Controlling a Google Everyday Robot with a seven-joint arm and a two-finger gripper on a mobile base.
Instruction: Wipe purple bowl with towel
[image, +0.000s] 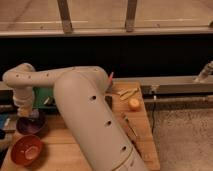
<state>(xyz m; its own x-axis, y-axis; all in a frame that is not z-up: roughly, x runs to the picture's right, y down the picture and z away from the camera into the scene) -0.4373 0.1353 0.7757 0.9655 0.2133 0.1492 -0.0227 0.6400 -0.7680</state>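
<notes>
The purple bowl (33, 125) sits at the table's left side, and its near rim and part of its inside show. My gripper (24, 113) hangs from the bent wrist straight down into the bowl's left half, fingers shut. A small pale lump at its tip, the towel (23, 108), is pinched there and rests against the bowl's inside. The orange-red bowl (26, 150) stands just in front of the purple one, apart from the gripper.
My thick cream arm (95, 125) covers the middle of the wooden table (142, 145). An orange ball (134, 104) and pale strips (126, 92) lie at the back right. A green thing (46, 94) is behind the wrist. Grey carpet (185, 135) lies to the right.
</notes>
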